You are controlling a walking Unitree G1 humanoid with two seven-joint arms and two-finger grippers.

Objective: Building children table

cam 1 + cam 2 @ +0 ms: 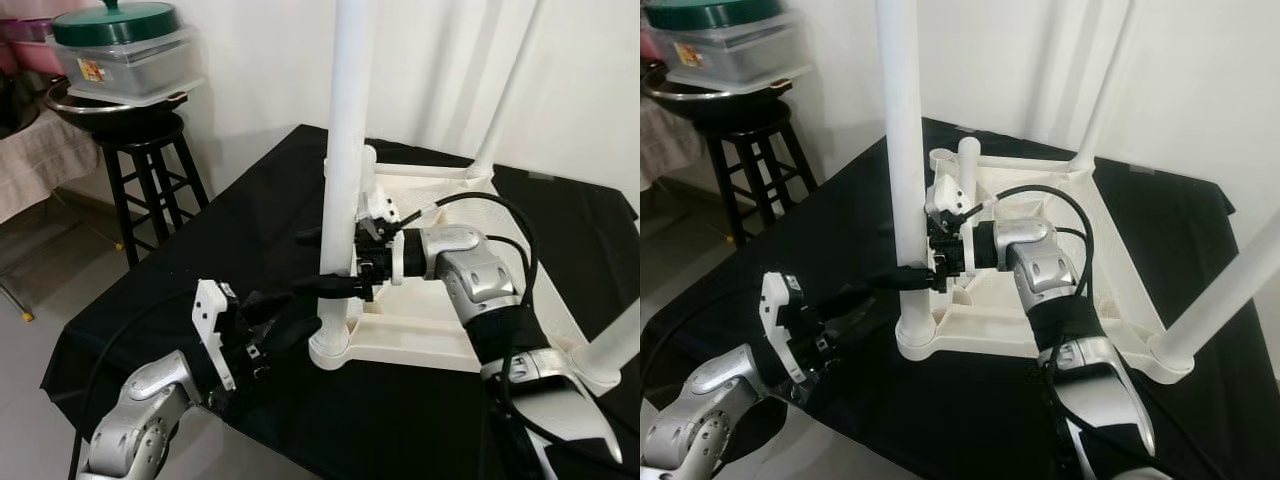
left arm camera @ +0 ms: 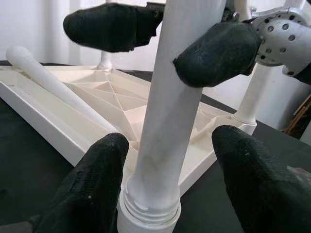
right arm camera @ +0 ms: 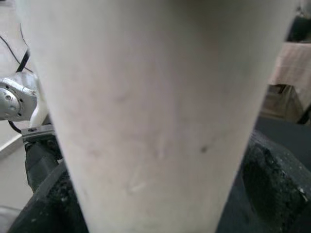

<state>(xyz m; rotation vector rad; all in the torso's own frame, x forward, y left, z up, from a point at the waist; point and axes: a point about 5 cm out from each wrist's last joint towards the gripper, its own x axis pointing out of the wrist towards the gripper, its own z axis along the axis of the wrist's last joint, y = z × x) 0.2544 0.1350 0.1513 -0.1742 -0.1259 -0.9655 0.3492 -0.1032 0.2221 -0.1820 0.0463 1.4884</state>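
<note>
An upturned white plastic tabletop (image 1: 425, 335) lies on a black-draped table (image 1: 200, 290). A tall white plastic leg (image 1: 345, 150) stands upright in its near-left corner socket. A dark wooden stool (image 1: 150, 180) stands left of the table, carrying stacked lidded containers (image 1: 120, 55).

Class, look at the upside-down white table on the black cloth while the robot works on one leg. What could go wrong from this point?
1. The right gripper clamps the upright leg above its socket; pushing sideways might cross-thread it.
2. The left gripper is open just short of the leg's base, so the table top might slide on the black cloth.
3. A loose leg lying inside the table top could roll.
</note>
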